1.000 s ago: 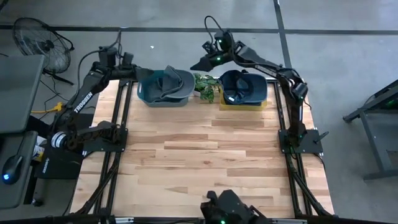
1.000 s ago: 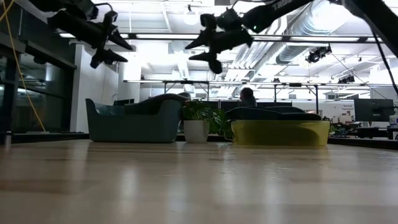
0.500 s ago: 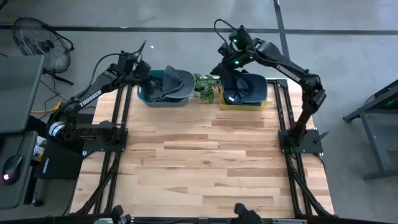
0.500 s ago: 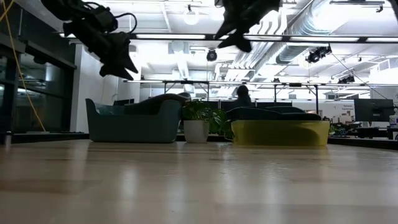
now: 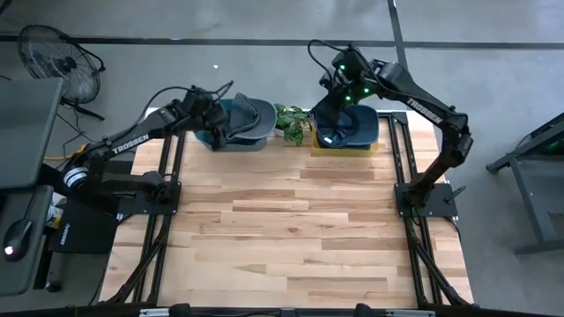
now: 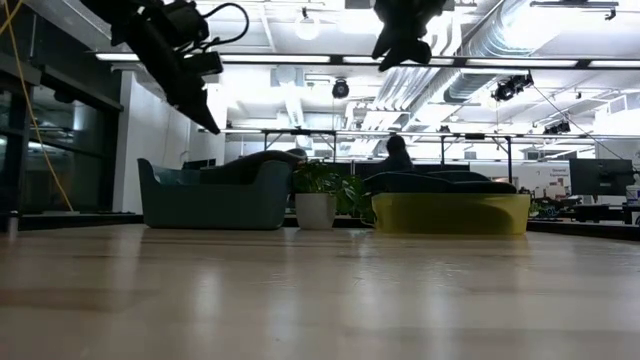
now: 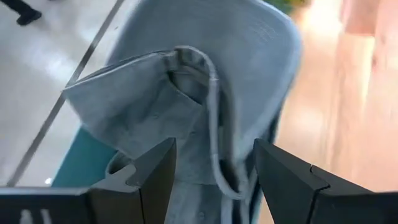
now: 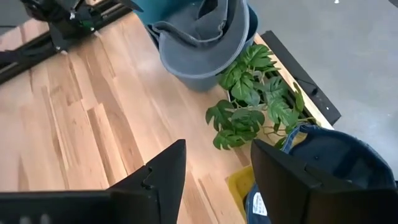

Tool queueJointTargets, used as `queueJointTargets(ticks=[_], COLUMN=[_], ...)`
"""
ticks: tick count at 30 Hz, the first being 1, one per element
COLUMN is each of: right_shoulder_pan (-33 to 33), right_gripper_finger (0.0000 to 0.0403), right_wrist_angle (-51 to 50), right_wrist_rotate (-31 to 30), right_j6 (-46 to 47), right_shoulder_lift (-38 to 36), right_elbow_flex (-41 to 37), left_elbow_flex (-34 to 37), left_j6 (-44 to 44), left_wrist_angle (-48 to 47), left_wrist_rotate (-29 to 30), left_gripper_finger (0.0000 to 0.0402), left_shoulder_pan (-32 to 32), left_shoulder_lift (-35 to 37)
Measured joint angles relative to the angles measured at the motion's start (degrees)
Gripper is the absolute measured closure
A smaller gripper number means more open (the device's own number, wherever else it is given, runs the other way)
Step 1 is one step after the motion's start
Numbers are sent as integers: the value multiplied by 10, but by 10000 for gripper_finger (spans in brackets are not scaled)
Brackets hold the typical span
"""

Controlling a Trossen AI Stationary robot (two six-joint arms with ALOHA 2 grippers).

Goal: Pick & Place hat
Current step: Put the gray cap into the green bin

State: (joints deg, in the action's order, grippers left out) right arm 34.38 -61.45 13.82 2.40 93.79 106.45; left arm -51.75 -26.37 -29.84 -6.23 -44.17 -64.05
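Items, far edge of the tabletop, left to right: left gripper [image 7: 211, 180], jaws apart, hovering over the grey hat [image 7: 186, 106] draped in the teal bin [image 5: 231, 141]; potted plant [image 5: 293, 121]; right gripper [image 8: 214, 171], jaws apart, above the dark hat [image 5: 348, 123] in the yellow bin [image 5: 370, 148]. We judge both hats light, soft, floppy; we would pinch the stiffer brim, not the crown

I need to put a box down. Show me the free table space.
Free: the wide wooden table in front of the bins. Crowded: the far edge, where the grey hat's teal bin, the plant and the yellow bin stand, with both grippers above.
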Motion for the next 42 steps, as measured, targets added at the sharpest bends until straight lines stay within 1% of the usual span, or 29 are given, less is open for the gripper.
queueJointTargets(ticks=[5,10,13,18,20,22,25,30,36,42], right_shoulder_pan=[-13,-28,-34,-41,-42,-42,-42,-42,-42,-42], right_gripper_finger=[215,209,209,209,209,209,209,209,210,210], right_wrist_angle=[-17,-27,-33,-52,-61,-65,-71,-72,-72,-72], right_wrist_rotate=[-4,-17,-19,-46,-49,-49,-49,-49,-49,-49], right_j6=[-11,-14,-21,-26,-28,-29,-33,-42,-50,-55], right_shoulder_lift=[-2,-2,-2,-2,-2,-2,-2,-2,-2,-2], right_elbow_flex=[0,0,0,0,0,0,0,0,0,0], left_elbow_flex=[0,0,0,0,0,0,0,0,0,0], left_j6=[-19,-19,-19,-20,-19,-19,-19,-19,-19,-18], left_wrist_angle=[-15,-33,-33,-25,-14,-5,-2,-3,29,29], left_wrist_rotate=[42,44,54,142,160,162,146,148,194,168], left_gripper_finger=[192,192,184,145,128,113,100,98,98,98], left_shoulder_pan=[41,64,77,92,95,95,93,93,93,94], left_shoulder_lift=[-11,-46,-73,-96,-97,-97,-97,-121,-154,-176])
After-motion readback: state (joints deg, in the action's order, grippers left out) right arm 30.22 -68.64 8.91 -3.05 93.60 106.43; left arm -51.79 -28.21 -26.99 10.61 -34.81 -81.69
